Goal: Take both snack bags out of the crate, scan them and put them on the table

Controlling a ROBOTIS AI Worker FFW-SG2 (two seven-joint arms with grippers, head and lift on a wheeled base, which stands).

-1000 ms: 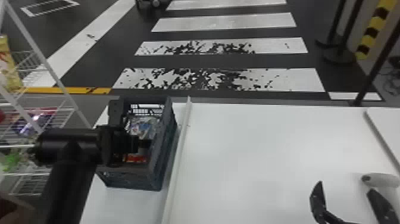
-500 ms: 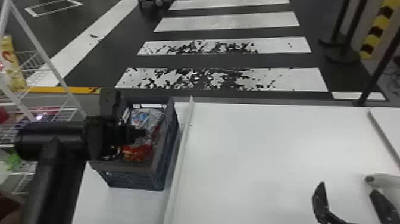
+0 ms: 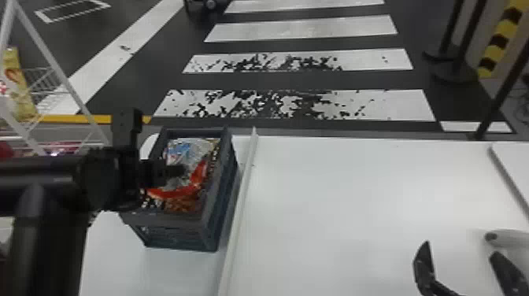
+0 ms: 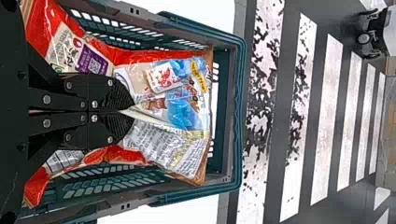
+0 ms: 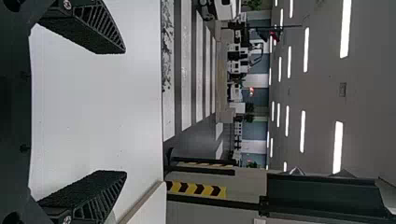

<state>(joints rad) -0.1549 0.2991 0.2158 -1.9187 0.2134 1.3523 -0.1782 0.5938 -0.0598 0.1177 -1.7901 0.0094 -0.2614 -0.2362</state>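
Beyond the far edge of the white table point(image 3: 354, 236), a dark floor point(image 3: 315, 80) runs off, painted with broad white stripes, the nearest ones patched with black. Dark posts point(image 3: 468, 39) and a yellow-and-black column point(image 3: 498, 43) stand to the right; a wire rack point(image 3: 49, 61) at the left holds a yellow packet point(image 3: 17, 88).

On the table's left part sits the crate point(image 3: 173, 236), next to a raised white strip point(image 3: 237, 220). The left gripper point(image 3: 177, 171) reaches in, its fingers closed on a blue-and-silver snack bag point(image 3: 189, 149), which is inside the crate; red wrapping point(image 3: 179, 193) lies against it. Over the table at the right, the right gripper point(image 3: 460, 263) has its fingers spread, with nothing between them.

The left wrist view adds a purple label point(image 4: 93, 60) on the red wrapping and the crate's slotted walls. The right wrist view brings in ceiling lights point(image 5: 306, 49) and greenery point(image 5: 250, 107) far off.
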